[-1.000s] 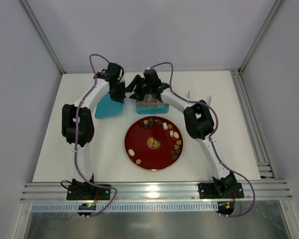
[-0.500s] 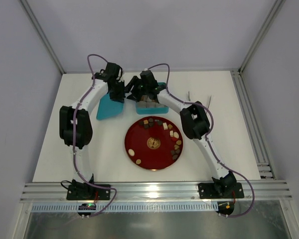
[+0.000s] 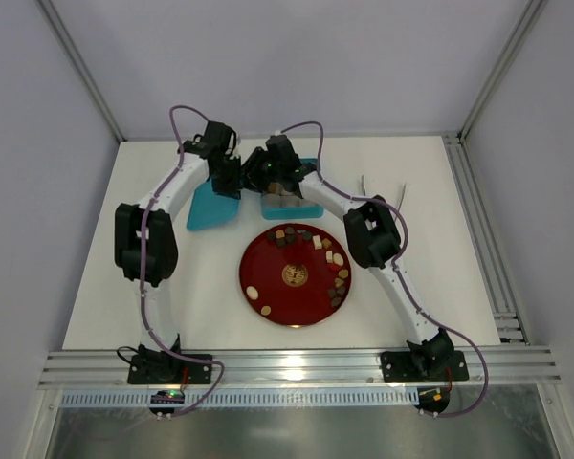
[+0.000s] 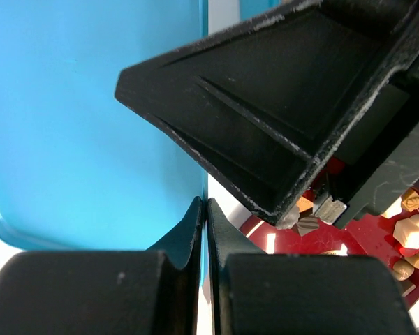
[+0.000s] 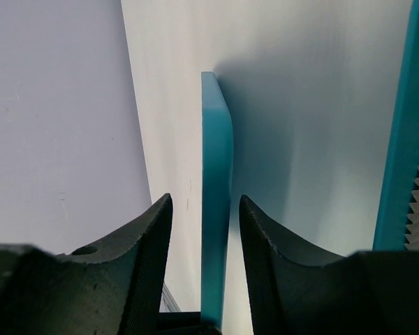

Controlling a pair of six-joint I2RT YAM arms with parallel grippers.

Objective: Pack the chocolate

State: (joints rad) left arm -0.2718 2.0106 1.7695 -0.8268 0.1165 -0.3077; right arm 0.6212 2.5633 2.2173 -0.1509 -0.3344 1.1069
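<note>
While most chocolate [image 3: 337, 260] sits on plate [image 3: 244, 277] and few pieces fill box [image 3: 311, 208], I read left gripper [image 4: 204, 230] as pinched tight on lid [image 4: 91, 125] edge, keeping it beside box, likely for closing later. Right gripper [image 5: 206, 202] has fingers apart, straddling teal edge without touching. Probably lid's, for steadying; can't tell.

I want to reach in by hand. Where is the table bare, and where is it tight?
Bare table: right of the right arm up to the rail; between plate and left arm; the strip in front of the plate. Tight: the back middle, where left gripper and right gripper meet at the lid, beside the box.
</note>
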